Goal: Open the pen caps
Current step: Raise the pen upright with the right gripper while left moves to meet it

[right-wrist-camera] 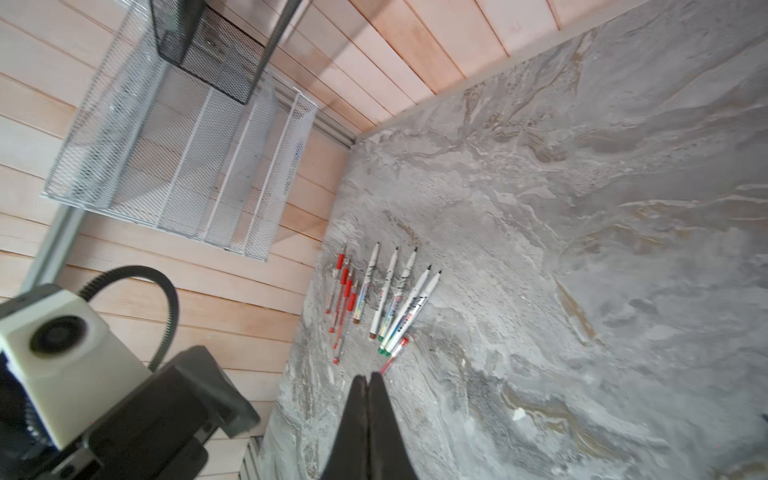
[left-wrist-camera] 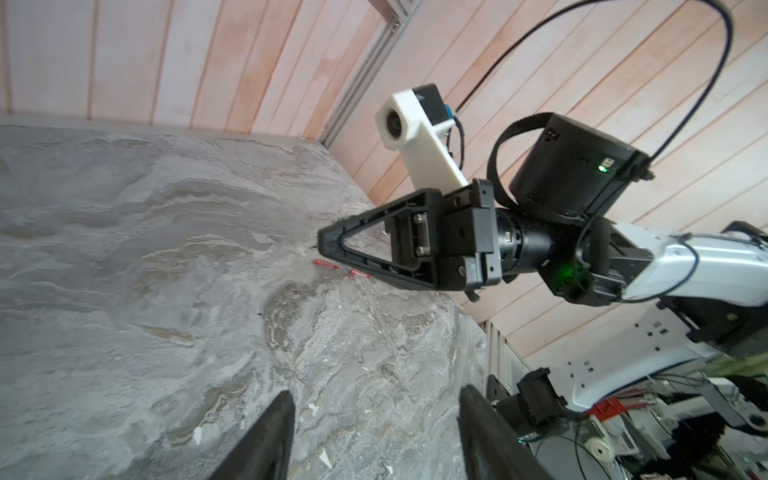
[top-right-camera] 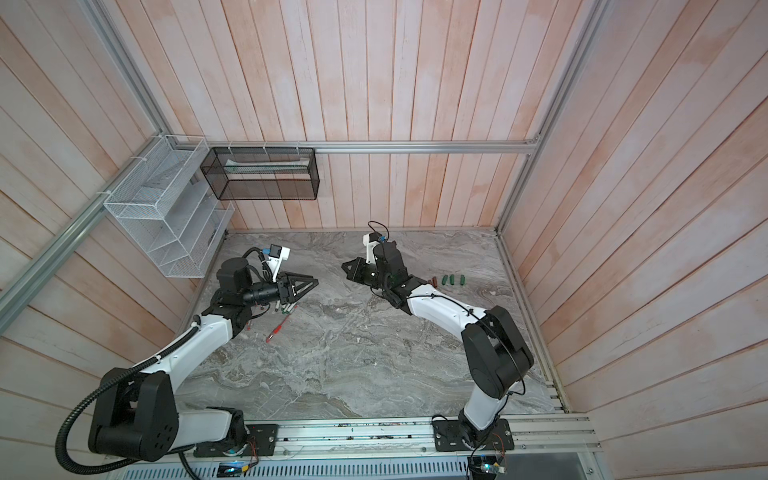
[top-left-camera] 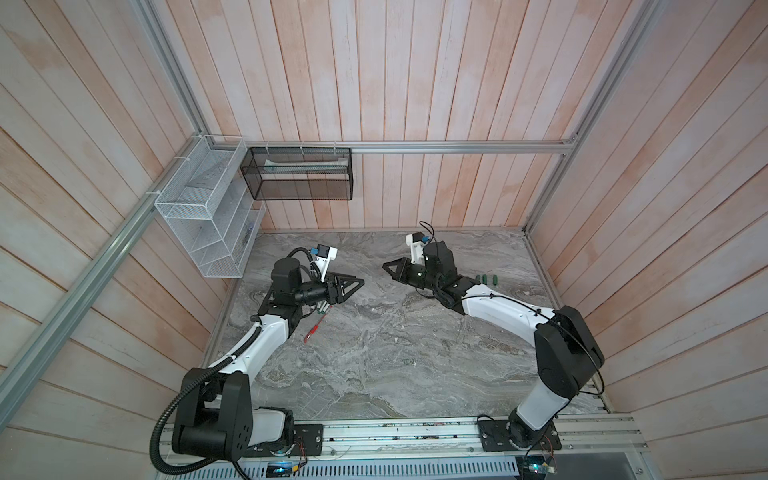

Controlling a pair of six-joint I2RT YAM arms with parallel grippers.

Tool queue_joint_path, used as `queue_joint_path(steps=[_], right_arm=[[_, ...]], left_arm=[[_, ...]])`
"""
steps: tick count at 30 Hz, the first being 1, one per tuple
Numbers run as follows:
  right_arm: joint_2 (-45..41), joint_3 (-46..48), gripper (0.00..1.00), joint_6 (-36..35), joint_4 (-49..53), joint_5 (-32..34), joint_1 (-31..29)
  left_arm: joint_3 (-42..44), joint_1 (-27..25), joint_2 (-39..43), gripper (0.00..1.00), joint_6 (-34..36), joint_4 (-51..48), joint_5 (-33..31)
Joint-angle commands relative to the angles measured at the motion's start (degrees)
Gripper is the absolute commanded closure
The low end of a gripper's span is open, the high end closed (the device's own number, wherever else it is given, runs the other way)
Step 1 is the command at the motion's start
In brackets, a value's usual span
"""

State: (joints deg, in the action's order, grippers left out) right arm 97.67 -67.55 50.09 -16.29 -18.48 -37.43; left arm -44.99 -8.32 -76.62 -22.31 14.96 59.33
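Observation:
Loose pen caps lie on the marble table by the right wall: green ones (top-left-camera: 489, 279) in a row, with a brown one (top-right-camera: 434, 281) beside them. Two red caps (left-wrist-camera: 324, 264) lie behind my right gripper in the left wrist view. Uncapped white markers (right-wrist-camera: 399, 299) and thin red pens (right-wrist-camera: 343, 299) lie side by side near the left wall, partly under my left arm in both top views. A single red pen (top-left-camera: 313, 330) lies apart from them. My left gripper (top-left-camera: 360, 282) hovers open and empty. My right gripper (top-left-camera: 385, 266) faces it, shut on nothing (right-wrist-camera: 369, 376).
A white wire basket (top-left-camera: 199, 216) and a black mesh basket (top-left-camera: 299, 174) hang on the walls at the back left corner. An aluminium rail (top-left-camera: 395, 432) carrying both arm bases runs along the table's front edge. Wooden walls close in three sides.

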Motion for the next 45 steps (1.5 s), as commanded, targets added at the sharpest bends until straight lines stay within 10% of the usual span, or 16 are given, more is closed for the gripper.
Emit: queue_joint_path(steps=[1,15,33,45], right_arm=[[-0.36,-1.35,1.00,1.38,-3.47,-1.33,-0.27],[-1.35,-1.67,0.88,-5.75,7.01,2.24,-0.57],[-18.34,10.23,0.48,-12.18,14.12,14.88,1.58],[-28.23,16.99,0.45,-14.22,17.20,16.16,5.61]], left_arm=[[-1.31,0.41,0.14,0.36,1.15,-0.51,1.99],[-1.99,4.97,8.64,0.37,31.93,-34.14,-32.95],[-0.49,1.36,-6.12,0.54,35.33,-39.14,-48.94],[-2.32,1.29,-13.07,0.54,36.18,-37.99,-53.05]])
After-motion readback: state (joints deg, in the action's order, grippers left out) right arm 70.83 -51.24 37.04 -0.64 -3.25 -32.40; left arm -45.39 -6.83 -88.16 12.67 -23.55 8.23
